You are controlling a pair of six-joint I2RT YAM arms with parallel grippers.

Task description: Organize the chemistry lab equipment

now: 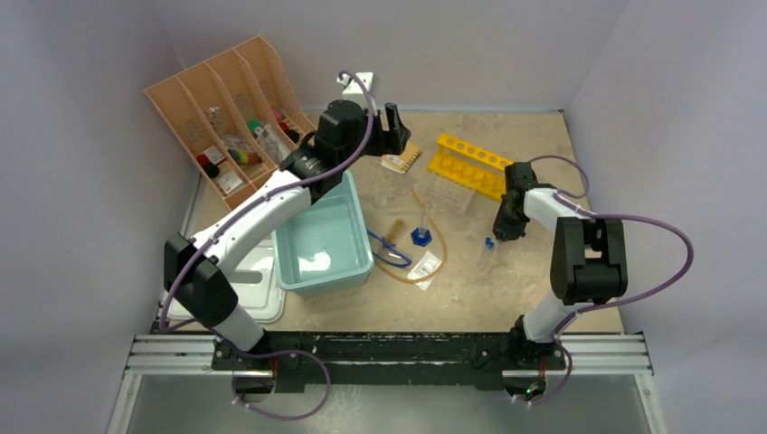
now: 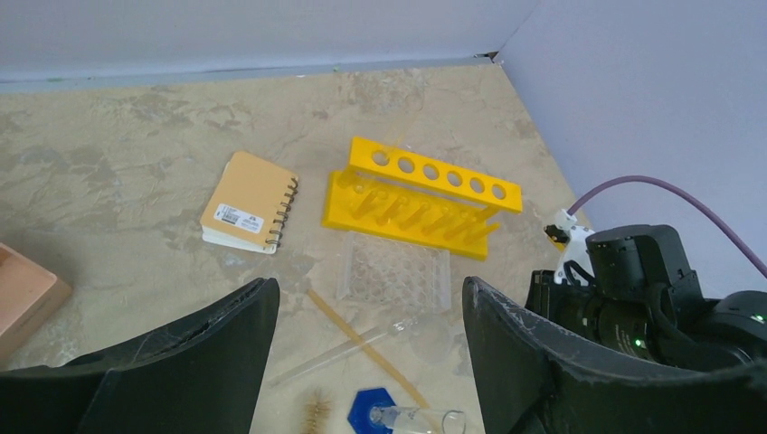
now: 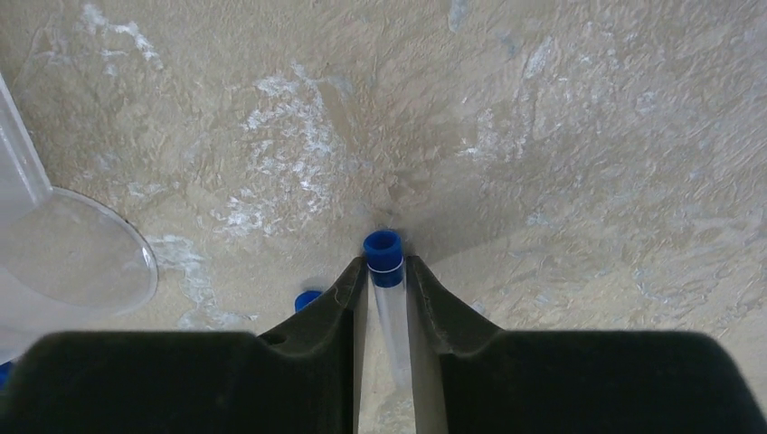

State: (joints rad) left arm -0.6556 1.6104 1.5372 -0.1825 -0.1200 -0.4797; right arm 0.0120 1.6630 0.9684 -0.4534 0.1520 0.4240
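My right gripper [image 3: 385,271] is shut on a thin clear blue-capped test tube [image 3: 383,250], held low over the table; in the top view this gripper [image 1: 505,228] is right of centre. A second blue cap [image 3: 307,298] peeks from behind its left finger. My left gripper [image 1: 393,127] is open and empty, high over the far middle. Its wrist view shows it [image 2: 371,298] above the clear cylinder with a blue hexagonal base [image 2: 375,411], the amber tubing [image 2: 362,344] and the brush [image 2: 317,411]. Blue-rimmed goggles [image 1: 391,249] lie beside the tub.
A pale teal tub [image 1: 321,240] sits left of centre and a peach file organiser [image 1: 226,117] at the far left. A yellow test tube rack [image 1: 468,163], a clear well plate [image 2: 395,271] and a spiral notebook [image 2: 249,201] lie at the back. A white tray [image 1: 258,289] sits front left.
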